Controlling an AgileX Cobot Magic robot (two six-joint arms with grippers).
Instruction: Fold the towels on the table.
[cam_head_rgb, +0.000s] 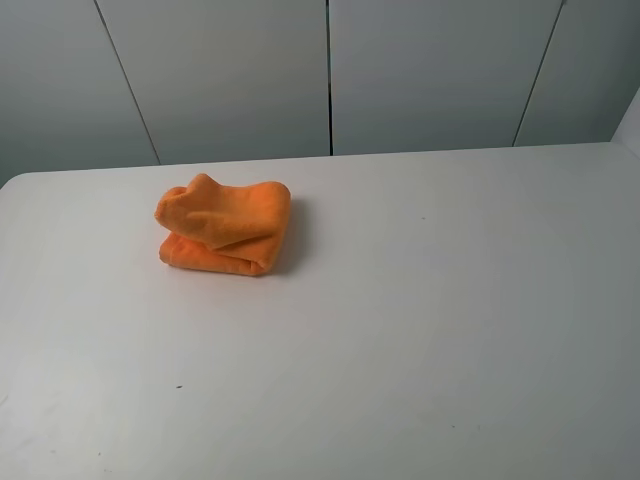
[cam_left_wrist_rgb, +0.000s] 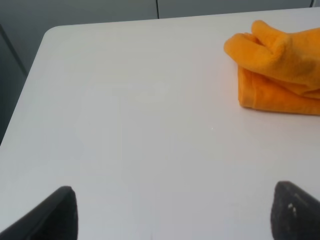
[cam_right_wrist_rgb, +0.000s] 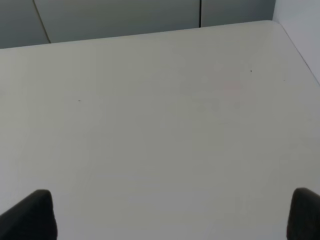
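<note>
The orange towel (cam_head_rgb: 225, 225) lies folded into a thick bundle on the white table (cam_head_rgb: 420, 330), left of centre and toward the back; its top layer is rumpled. It also shows in the left wrist view (cam_left_wrist_rgb: 277, 67). No label shows. Neither arm appears in the exterior high view. My left gripper (cam_left_wrist_rgb: 172, 215) is open and empty, its two dark fingertips (cam_left_wrist_rgb: 55, 212) spread wide over bare table, short of the towel. My right gripper (cam_right_wrist_rgb: 172, 215) is open and empty, with its fingertips (cam_right_wrist_rgb: 35, 212) wide apart over bare table, and no towel in its view.
Grey wall panels (cam_head_rgb: 330, 70) stand behind the table's far edge. The table's rounded far left corner (cam_left_wrist_rgb: 52, 32) shows in the left wrist view, and its right edge (cam_right_wrist_rgb: 295, 42) in the right wrist view.
</note>
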